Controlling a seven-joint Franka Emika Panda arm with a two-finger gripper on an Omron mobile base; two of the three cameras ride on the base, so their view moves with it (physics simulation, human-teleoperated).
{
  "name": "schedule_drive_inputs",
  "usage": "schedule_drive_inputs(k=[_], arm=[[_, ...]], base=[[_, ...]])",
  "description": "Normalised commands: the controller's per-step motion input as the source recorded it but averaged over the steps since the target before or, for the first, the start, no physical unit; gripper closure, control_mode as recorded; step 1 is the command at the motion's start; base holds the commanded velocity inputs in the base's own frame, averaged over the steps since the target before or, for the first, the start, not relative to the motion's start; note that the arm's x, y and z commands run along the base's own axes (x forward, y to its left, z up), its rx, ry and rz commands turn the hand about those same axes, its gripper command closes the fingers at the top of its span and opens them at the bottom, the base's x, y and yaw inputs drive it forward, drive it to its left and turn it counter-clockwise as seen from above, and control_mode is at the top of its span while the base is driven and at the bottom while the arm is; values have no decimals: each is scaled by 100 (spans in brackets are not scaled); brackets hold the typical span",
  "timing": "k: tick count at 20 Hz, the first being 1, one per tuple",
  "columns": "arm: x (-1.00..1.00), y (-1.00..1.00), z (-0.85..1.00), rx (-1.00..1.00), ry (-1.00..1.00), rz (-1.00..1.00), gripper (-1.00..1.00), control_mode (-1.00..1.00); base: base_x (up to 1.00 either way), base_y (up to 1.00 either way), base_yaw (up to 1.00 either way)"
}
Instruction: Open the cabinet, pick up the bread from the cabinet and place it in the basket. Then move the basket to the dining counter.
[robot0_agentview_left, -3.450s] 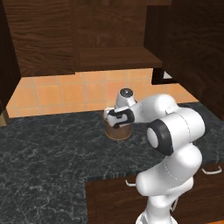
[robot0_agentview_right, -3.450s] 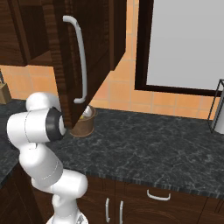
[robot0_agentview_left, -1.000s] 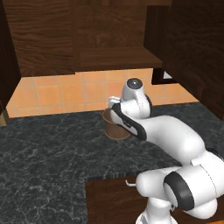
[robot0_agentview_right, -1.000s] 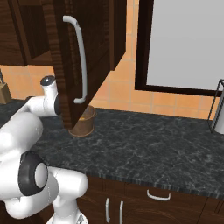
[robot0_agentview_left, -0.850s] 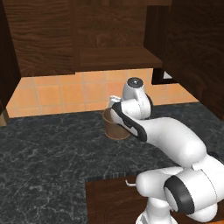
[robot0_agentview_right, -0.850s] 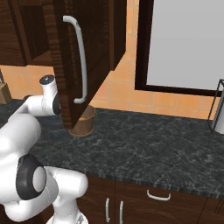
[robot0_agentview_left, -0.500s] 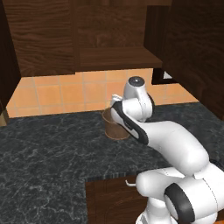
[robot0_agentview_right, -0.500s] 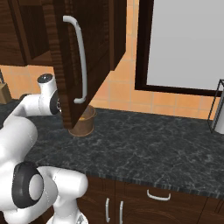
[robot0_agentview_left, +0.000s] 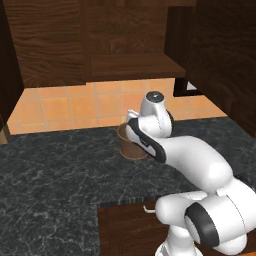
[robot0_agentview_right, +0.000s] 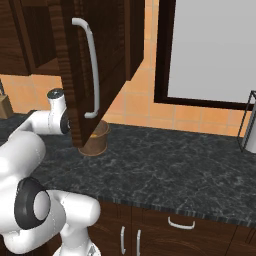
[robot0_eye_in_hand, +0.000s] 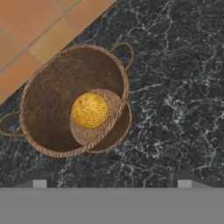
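1 bread (robot0_eye_in_hand: 90, 110) inside basket (robot0_eye_in_hand: 57, 100), claw (robot0_eye_in_hand: 112, 183) spread wide above, no readable writing

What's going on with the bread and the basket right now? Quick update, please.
Gripper open, holding nothing, above the basket. Bread lies on the basket floor. Basket on the black granite counter, under the open cabinet door. Nothing blocking.
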Motion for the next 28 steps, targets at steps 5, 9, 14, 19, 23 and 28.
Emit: schedule_drive_inputs(k=[5,9,14,19,23,28], arm=[[28,-9,0,0,4,-1,-100,-100],[-14,-20,0,3,9,-11,-100,-100],[-7,-3,-16,11,11,-12,-100,-100],[0,0,-36,7,2,-11,-100,-100],[3,0,-26,2,1,-7,-100,-100],[15,-1,-14,3,8,-2,-100,-100]], base=[[0,0,0],[0,0,0],[0,0,0],[0,0,0],[0,0,0],[0,0,0]])
